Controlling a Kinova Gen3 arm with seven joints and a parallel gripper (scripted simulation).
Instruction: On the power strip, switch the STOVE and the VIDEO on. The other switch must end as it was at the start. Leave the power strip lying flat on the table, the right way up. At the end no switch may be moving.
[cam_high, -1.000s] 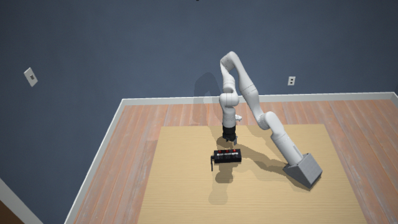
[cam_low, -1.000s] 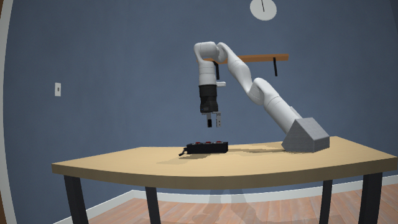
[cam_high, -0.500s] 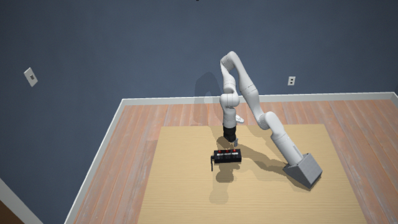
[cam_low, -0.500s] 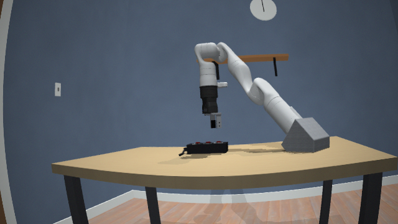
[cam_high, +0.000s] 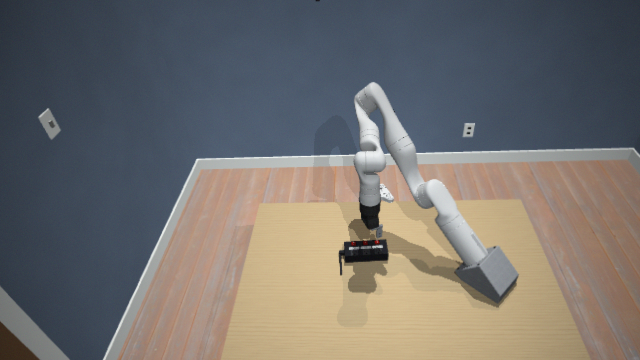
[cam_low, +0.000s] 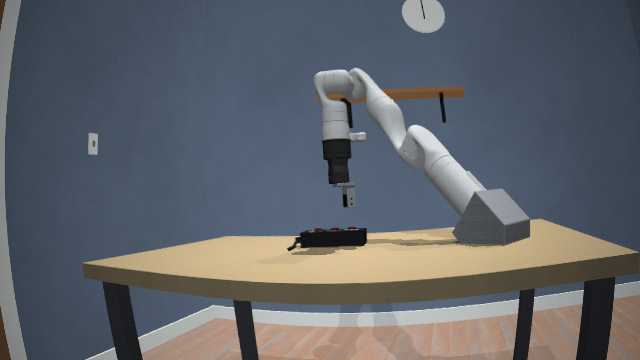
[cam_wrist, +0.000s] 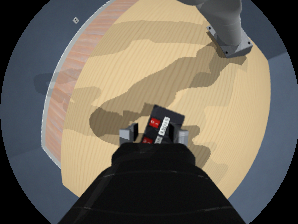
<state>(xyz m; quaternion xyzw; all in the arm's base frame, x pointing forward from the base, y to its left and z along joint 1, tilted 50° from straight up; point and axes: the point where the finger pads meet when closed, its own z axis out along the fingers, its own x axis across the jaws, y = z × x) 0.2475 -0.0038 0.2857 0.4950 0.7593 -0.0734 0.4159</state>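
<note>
The black power strip (cam_high: 366, 257) (cam_low: 333, 239) (cam_wrist: 171, 112) lies flat on the table, right way up, with three red switches in a row and white labels beside them. A right-hand switch (cam_high: 377, 242) (cam_low: 352, 228) (cam_wrist: 154, 122) and the middle switch (cam_high: 365, 243) (cam_low: 335, 229) show in the top and exterior views, as does the left-hand switch (cam_high: 353, 243) (cam_low: 318, 230). The label words and the switch positions are too small to tell. My gripper (cam_high: 376, 232) (cam_low: 348, 201) (cam_wrist: 153, 129) is open and empty, pointing down above the strip. In the wrist view the strip runs slantwise between its fingers, partly hidden by the gripper body.
A short black cord (cam_high: 341, 265) (cam_low: 294, 244) comes out of the strip's left end. The arm's grey base (cam_high: 492, 272) (cam_low: 492, 220) (cam_wrist: 235, 47) stands on the table (cam_high: 290, 300) (cam_low: 200, 265) to the right. A shelf (cam_low: 425, 93) is on the back wall.
</note>
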